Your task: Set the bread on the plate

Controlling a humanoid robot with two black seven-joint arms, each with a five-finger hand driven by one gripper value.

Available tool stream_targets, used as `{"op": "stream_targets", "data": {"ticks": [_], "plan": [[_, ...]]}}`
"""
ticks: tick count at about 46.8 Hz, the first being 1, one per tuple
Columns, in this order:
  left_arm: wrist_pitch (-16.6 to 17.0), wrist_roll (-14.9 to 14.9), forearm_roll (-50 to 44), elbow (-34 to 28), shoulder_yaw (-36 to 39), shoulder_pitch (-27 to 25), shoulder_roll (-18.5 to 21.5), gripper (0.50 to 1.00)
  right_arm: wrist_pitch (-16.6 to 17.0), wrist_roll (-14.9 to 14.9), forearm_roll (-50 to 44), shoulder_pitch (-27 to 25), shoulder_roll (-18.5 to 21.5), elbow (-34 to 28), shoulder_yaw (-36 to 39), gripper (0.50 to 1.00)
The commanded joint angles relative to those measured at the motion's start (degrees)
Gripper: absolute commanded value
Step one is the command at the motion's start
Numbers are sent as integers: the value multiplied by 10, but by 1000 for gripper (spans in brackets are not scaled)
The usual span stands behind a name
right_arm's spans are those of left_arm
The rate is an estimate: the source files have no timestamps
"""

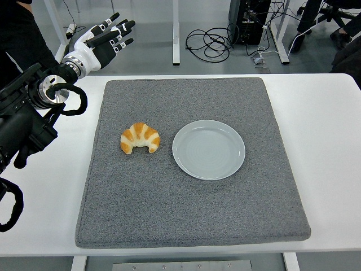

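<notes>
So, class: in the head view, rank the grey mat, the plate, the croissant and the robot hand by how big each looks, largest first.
1. Grey mat
2. Plate
3. Robot hand
4. Croissant

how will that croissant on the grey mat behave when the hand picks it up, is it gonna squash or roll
The croissant looks puffy and flaky, so it is probably light and may squash under a tight grip. Its curved shape lies flat on the grey mat, so rolling seems unlikely. The mat's rough weave would likely resist sliding.
</notes>
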Motion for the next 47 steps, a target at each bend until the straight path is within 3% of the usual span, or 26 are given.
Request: {"op": "stream_targets", "data": {"ticks": [1,29,38,47], "plan": [[0,-2,0,-1,1,0,-1,977,0,0,0,0,0,1,-1,1000],[9,2,-2,-11,0,-2,2,977,0,0,0,0,0,0,0,1000],[47,3,0,-11,3,-3,-1,977,0,0,0,0,0,0,0,1000],[47,4,3,-31,13,-3,8,977,0,0,0,0,0,1,0,1000]]}}
